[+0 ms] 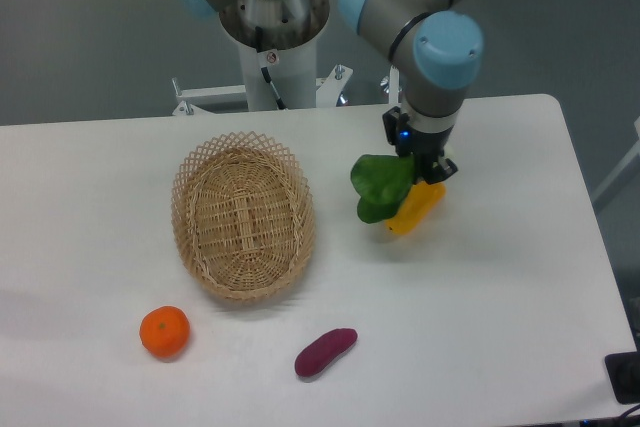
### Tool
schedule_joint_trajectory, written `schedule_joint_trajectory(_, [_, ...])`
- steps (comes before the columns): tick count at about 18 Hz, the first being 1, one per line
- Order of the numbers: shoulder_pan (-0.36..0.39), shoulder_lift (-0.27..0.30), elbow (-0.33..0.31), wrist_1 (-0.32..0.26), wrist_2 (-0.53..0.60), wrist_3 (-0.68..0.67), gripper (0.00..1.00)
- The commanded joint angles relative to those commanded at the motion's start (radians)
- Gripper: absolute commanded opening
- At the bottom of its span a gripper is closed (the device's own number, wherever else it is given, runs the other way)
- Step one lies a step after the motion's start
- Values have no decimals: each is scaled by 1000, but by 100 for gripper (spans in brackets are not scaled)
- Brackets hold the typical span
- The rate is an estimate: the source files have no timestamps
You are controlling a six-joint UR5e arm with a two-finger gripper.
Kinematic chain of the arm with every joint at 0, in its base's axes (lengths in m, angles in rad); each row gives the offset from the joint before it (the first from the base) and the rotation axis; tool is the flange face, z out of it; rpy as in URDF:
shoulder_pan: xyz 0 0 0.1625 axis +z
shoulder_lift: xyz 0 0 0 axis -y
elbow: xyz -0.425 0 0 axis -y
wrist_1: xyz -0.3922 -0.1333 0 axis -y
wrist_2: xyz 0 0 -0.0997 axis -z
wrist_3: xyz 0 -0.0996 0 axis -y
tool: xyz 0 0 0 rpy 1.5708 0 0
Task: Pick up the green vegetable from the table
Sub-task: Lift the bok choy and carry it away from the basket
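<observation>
The green vegetable (380, 187) shows broad dark green leaves at the right middle of the white table (480, 287). Its stem end is hidden behind my gripper (424, 167). The gripper points down and looks shut on the right end of the vegetable, whose leaves stick out to the left. The vegetable overlaps the yellow elongated vegetable (417, 208), which lies just below and right of it. I cannot tell whether the green vegetable touches the table.
A woven wicker basket (243, 215) stands left of the gripper. An orange fruit (164, 332) lies at the front left. A purple sweet potato (325, 351) lies at the front middle. The arm's base (272, 27) rises behind the table's far edge.
</observation>
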Motion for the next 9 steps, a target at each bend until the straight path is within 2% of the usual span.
schedule_joint_trajectory(6, [-2,-117,156,2,0,-86,42])
schedule_joint_trajectory(9, [-5,-179,238,0,3,-139,37])
